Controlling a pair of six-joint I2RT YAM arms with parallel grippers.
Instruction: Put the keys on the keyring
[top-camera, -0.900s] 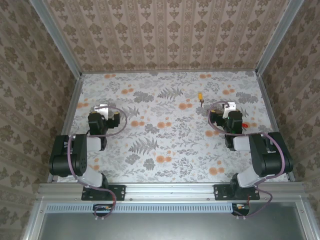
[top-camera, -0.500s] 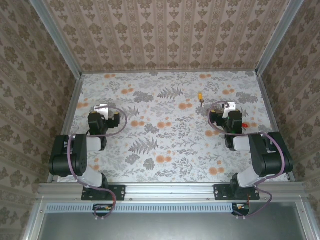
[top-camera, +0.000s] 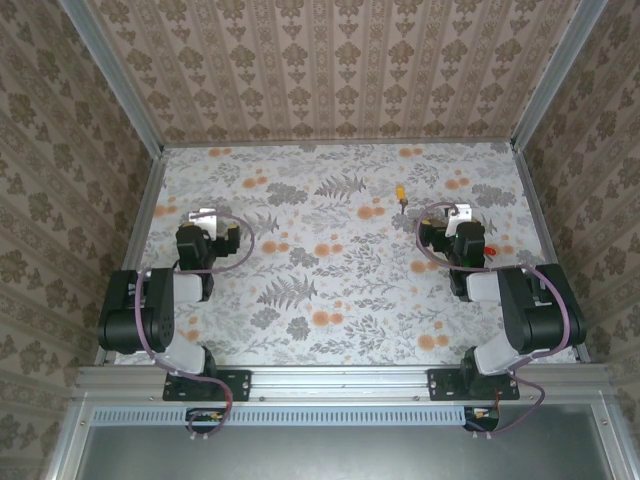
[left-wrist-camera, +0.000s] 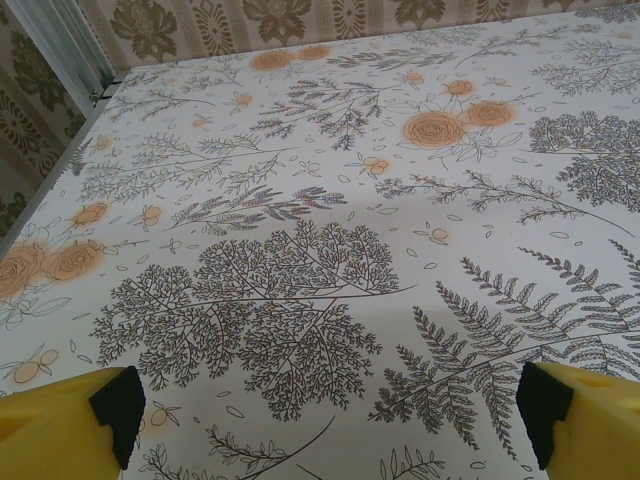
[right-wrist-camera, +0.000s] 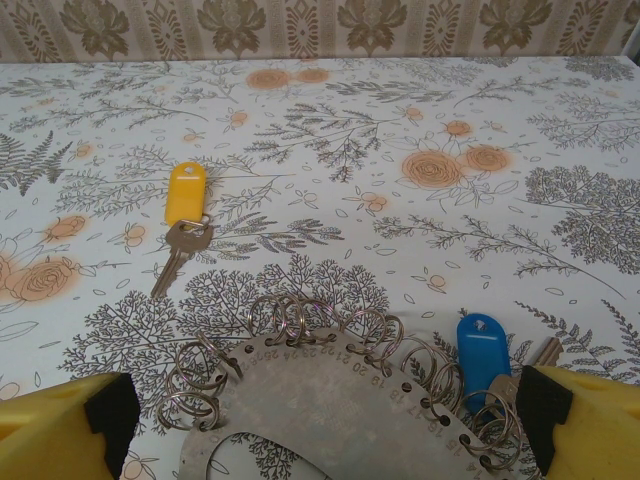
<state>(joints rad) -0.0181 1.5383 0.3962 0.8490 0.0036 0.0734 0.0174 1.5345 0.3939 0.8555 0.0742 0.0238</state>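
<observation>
In the right wrist view, the keyring (right-wrist-camera: 330, 400) is a grey metal plate with numbered holes and several wire rings along its curved edge. It lies flat on the table between the yellow fingertips (right-wrist-camera: 60, 430) of my open right gripper (right-wrist-camera: 322, 425). A key with a blue head (right-wrist-camera: 483, 346) lies at the plate's right end, touching the rings. A key with a yellow head (right-wrist-camera: 185, 194) lies apart, farther out to the left; from above this yellow key (top-camera: 400, 193) is left of my right gripper (top-camera: 459, 213). My left gripper (left-wrist-camera: 330, 420) is open over bare table.
A small red key head (top-camera: 490, 248) shows beside the right wrist. The table (top-camera: 330, 290) has a floral cloth, with patterned walls on three sides and metal rails (top-camera: 140, 215) along its edges. From above, my left gripper (top-camera: 204, 217) is near the left rail.
</observation>
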